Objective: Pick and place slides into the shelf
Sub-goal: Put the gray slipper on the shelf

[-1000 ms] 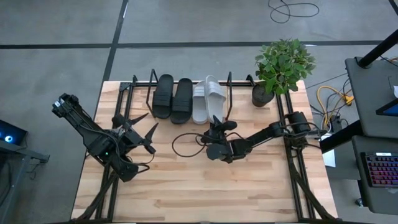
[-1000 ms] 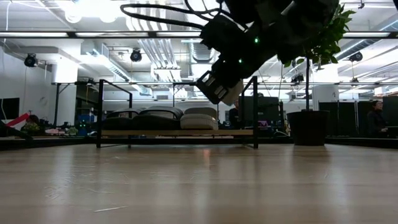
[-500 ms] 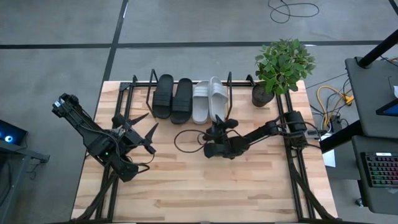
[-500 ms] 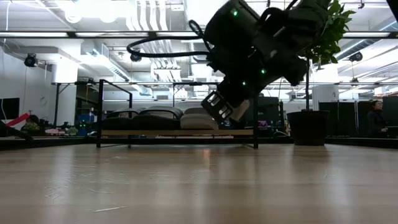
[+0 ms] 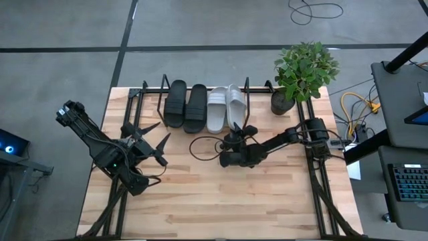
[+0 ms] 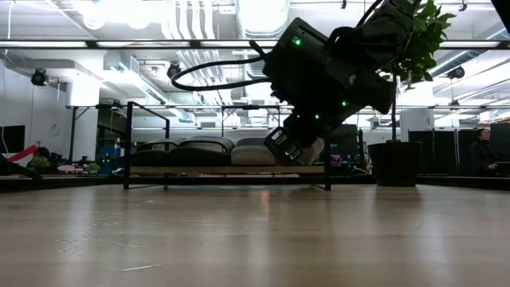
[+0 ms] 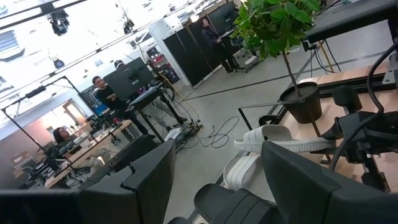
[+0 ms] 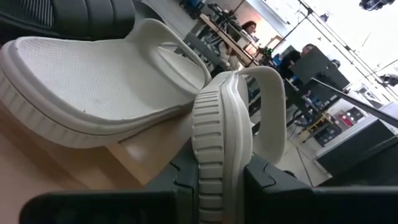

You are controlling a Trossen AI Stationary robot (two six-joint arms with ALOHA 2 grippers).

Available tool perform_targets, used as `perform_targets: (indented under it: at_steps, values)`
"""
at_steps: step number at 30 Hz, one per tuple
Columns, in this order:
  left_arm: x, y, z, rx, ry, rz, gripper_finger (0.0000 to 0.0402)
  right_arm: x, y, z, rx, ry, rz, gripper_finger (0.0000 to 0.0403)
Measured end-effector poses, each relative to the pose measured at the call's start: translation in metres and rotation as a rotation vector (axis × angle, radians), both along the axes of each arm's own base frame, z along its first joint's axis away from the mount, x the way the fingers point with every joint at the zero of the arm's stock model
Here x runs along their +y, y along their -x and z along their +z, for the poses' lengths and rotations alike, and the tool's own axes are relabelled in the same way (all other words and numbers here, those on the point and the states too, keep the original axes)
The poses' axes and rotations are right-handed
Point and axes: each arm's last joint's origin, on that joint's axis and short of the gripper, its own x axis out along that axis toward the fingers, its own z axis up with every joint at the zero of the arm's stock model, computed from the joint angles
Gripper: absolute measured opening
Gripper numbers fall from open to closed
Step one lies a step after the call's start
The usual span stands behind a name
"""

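The shelf [image 5: 143, 90] stands along the table's far edge. On its board [image 6: 227, 170] two black slides [image 5: 185, 104] and one light grey slide [image 5: 216, 109] lie side by side. My right gripper [image 5: 235, 134] is shut on a second light grey slide [image 5: 234, 106], turned on its side just right of the first. My left gripper [image 5: 151, 140] waits open over the table's left half, its fingers [image 7: 146, 180] holding nothing. My right gripper pinches the near end of the slide's sole [image 8: 221, 163] between its two fingers, one on each face. The fingers come nearly level from the table's near side, along the slide. The slide stands on its side edge, strap [image 8: 268, 102] at the far end, reaching into the shelf.
A potted plant [image 5: 304, 70] stands at the table's far right corner, close to the shelf's right end loop [image 5: 247, 87]. A black cable [image 5: 200, 148] loops over the table beside my right arm. Bare wood lies across the table's near half.
My right gripper has sunk, rolling at the wrist, still shut on the light grey slide. The slide has come down from above the shelf, lower and closer beside the other light grey slide.
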Motion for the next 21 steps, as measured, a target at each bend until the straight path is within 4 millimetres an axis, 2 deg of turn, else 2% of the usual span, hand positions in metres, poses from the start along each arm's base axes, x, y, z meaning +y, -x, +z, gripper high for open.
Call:
perform_targets:
  at_steps: [16,18,21]
  values:
    - [0.000,0.000,-0.001,0.020,0.022,-0.015,0.0223,-0.017,0.007,-0.008,0.099,-0.135,0.013,0.0046]
    - [0.000,0.000,-0.001,0.020,0.023,-0.015,0.0223,-0.017,0.006,-0.007,0.100,-0.153,0.022,0.0058]
    - [0.000,0.000,-0.001,0.020,0.023,-0.015,0.0223,-0.015,0.002,-0.006,0.094,-0.224,0.058,0.0098]
